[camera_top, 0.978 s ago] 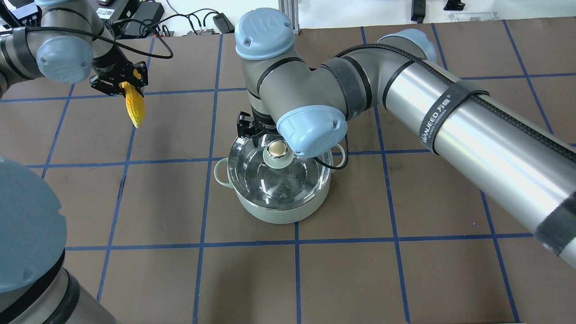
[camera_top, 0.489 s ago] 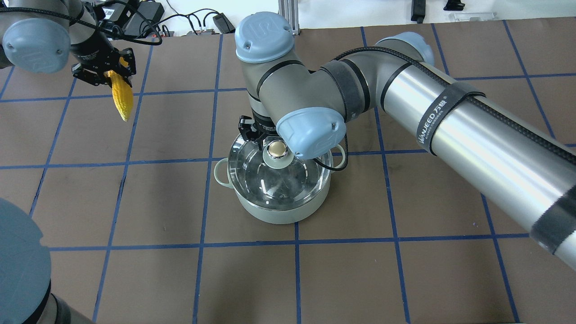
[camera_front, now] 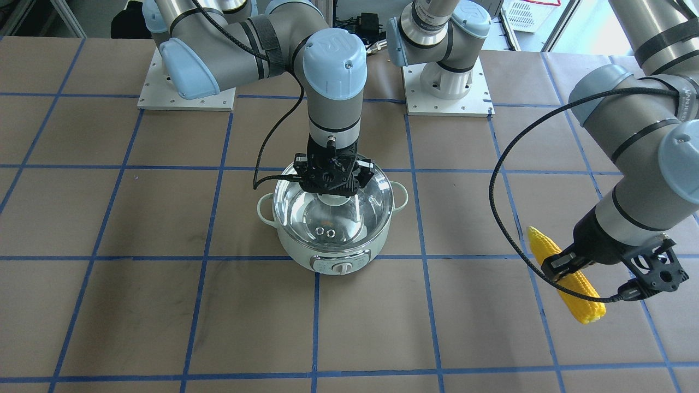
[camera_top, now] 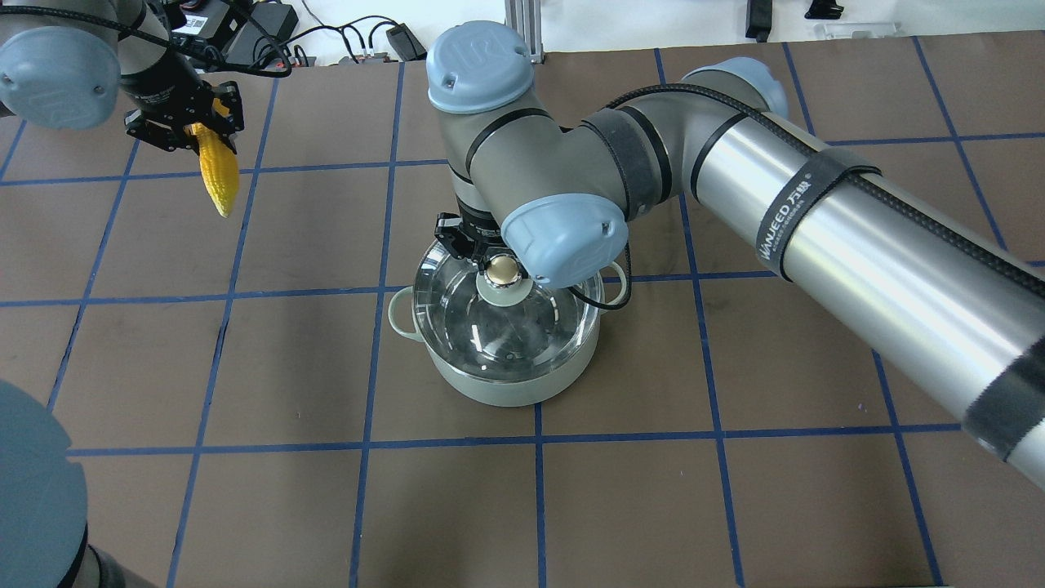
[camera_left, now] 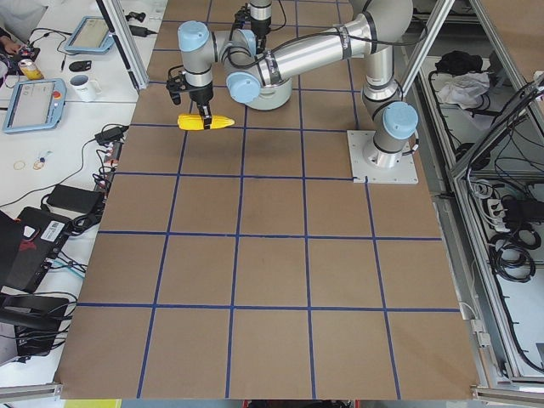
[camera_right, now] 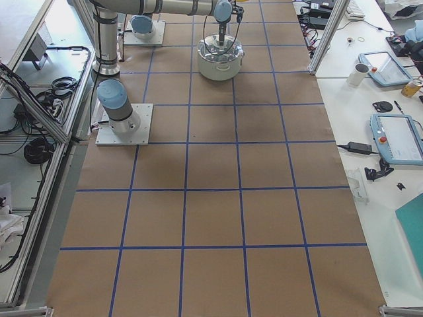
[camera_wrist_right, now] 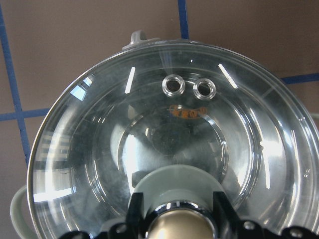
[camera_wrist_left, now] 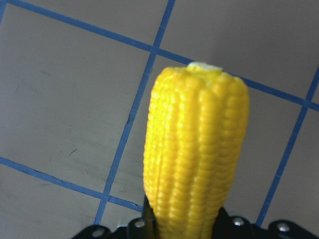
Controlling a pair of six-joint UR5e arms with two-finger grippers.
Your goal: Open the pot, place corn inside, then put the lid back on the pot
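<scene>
right, we're at the very first step here: the lid [camera_top: 522, 331] sits square on the pot [camera_front: 295, 245], with nothing opened yet. the right gripper [camera_wrist_right: 178, 224] is down over the gold knob [camera_top: 502, 267], one finger on each side of it. in the wrist view we see no gap between the fingers [camera_wrist_right: 135, 214] and the knob, but whether they're actually squeezing, we can't tell.

over on the robot's left, well apart from the pot, the left gripper [camera_top: 194, 131] has its fingers closed on the corn [camera_wrist_left: 197, 149]. it's gripped around the middle, with both ends sticking out free, up off the table [camera_top: 286, 367] (parked, by the look of it).

so we'd call this the grasp for the lid lift. what the next move calls for, in our judgement, is a firm pinch on that knob. then a straight pull up, so the glass clears the rim without dragging the pot. then the lid goes off to the right side, out of the corn's path. only then does the left arm have a way in. the ear looks shorter than the pot is wide, so it shouldn't need tipping in at an angle.
</scene>
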